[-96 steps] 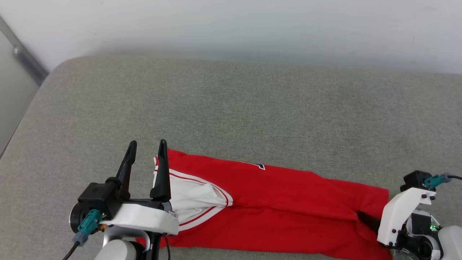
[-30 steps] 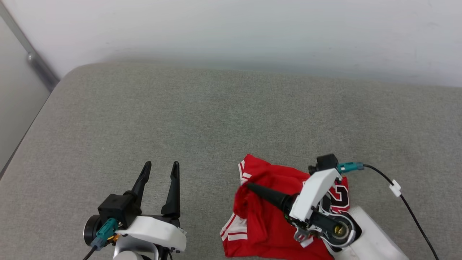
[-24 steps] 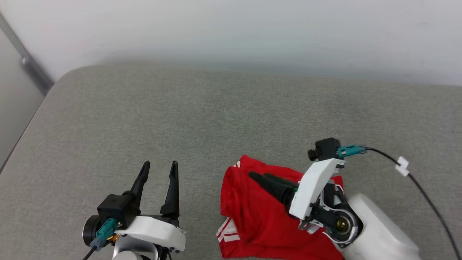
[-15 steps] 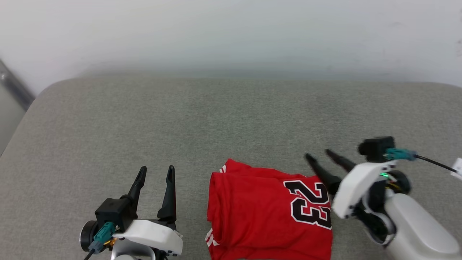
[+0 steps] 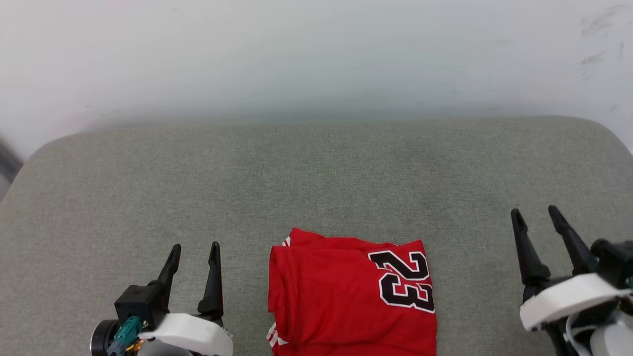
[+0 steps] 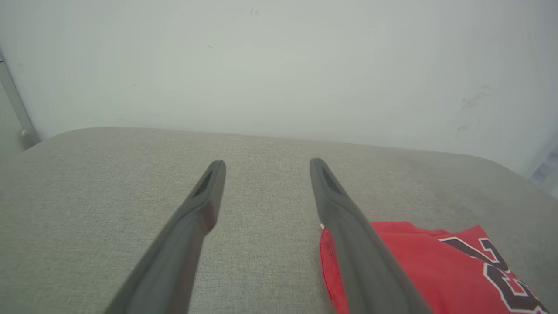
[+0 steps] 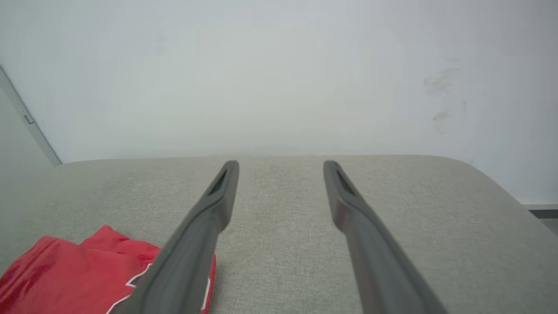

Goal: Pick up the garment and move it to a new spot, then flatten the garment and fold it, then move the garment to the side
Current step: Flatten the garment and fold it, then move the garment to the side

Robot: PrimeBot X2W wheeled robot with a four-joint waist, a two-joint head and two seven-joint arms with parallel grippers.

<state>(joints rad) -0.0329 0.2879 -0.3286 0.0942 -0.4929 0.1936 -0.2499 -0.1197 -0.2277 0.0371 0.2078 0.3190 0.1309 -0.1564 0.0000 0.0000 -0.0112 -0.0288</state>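
The shirt lies folded into a compact red rectangle on the grey cushion. It sits at the near edge of the head view, roughly midway between the 2 claws. Its upper face is smooth red cloth with a black, white-edged "23" on its right half, the digits turned sideways. A rounded fold runs down its left edge. Bits of red-and-white striped trim peek out at the lower left corner and at the top left. The frame cuts off the shirt's near end.

The left claw stands near the shirt's left side, not touching it. Its 2 fingers are spread wide with nothing between them, tips pointing toward the pale wall. In the left wrist view the fingers frame bare cushion. There the shirt's folded edge and part of the print show beside and partly behind the finger on that view's right.

The right claw is farther from the shirt, off to its right over bare cushion. It is also spread wide and holds nothing. In the right wrist view the shirt shows at the lower left corner, partly hidden behind a finger.

The wall has a few scuffs at its upper right.
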